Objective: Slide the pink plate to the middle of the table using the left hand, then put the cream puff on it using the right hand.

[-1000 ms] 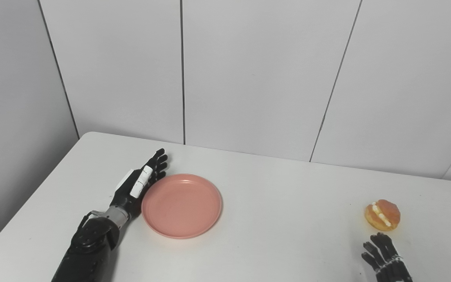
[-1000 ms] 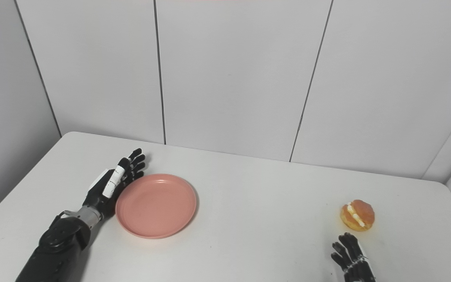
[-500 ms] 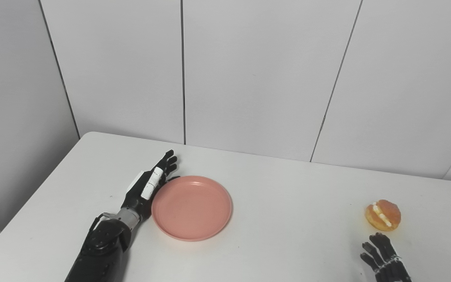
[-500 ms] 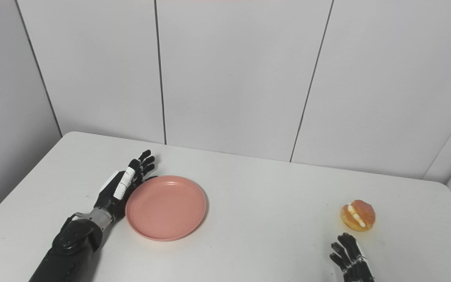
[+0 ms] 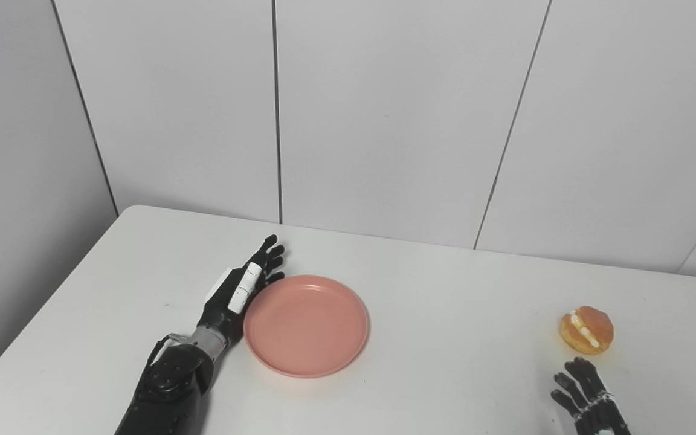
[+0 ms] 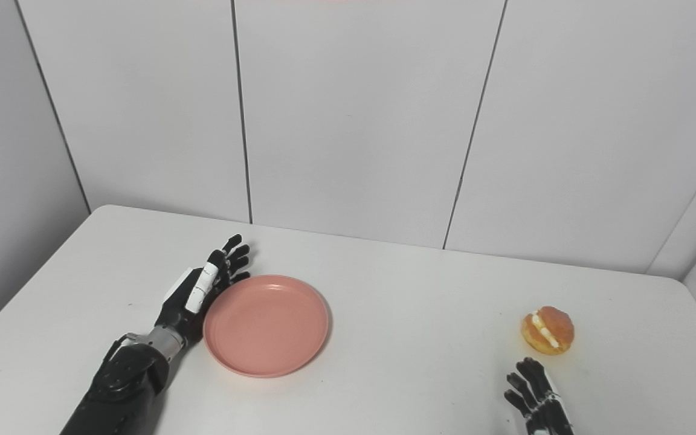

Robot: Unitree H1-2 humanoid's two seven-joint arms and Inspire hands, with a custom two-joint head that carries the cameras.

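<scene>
A white table [image 5: 444,338] stands against grey wall panels [image 5: 384,121]. On it the plate [image 5: 306,325] lies flat, left of the table's middle, its left rim touching the left hand [image 5: 240,290], which stands on edge with fingers straight and spread apart, holding nothing. The plate is pink, round and shallow, with nothing on it. Well to the plate's right sits the puff [image 5: 586,330], golden with a cream seam. Just in front of the puff, apart from it, the right hand [image 5: 586,396] rests with fingers spread. Bare tabletop separates plate and puff.
</scene>
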